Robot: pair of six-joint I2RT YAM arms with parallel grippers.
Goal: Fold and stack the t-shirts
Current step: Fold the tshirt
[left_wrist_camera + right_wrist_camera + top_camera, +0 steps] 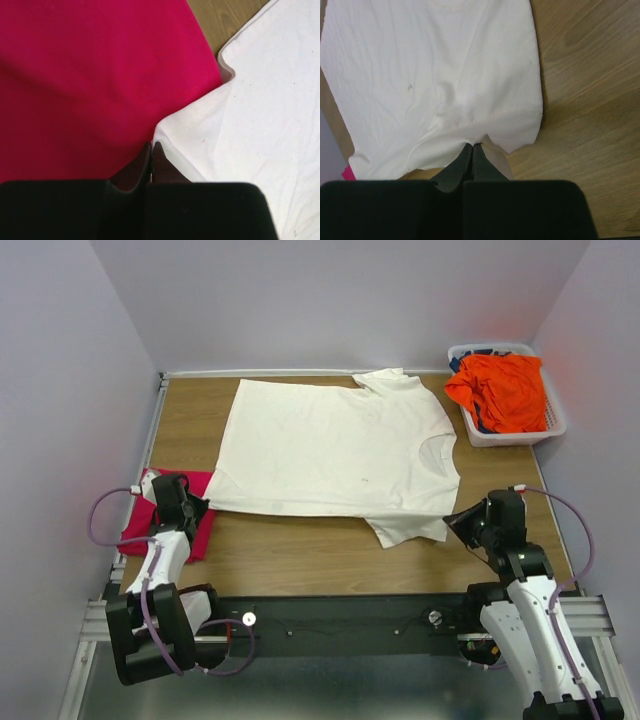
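The cream-white t-shirt (330, 450) lies spread flat on the wooden table (300, 550), its neck toward the right. My left gripper (195, 505) (151, 144) is shut on the shirt's near-left hem corner (170, 125), just above the folded magenta-pink t-shirt (135, 522) (90, 85). My right gripper (452, 520) (472, 146) is shut on the near sleeve of the white t-shirt (435, 75), where the cloth bunches at the fingertips. The orange t-shirt (505, 390) sits crumpled in the basket.
A white lattice basket (556, 426) stands at the far right corner, with dark cloth under the orange shirt. Walls close in on the table's left, back and right. Bare wood shows in front of the white shirt, between the two arms.
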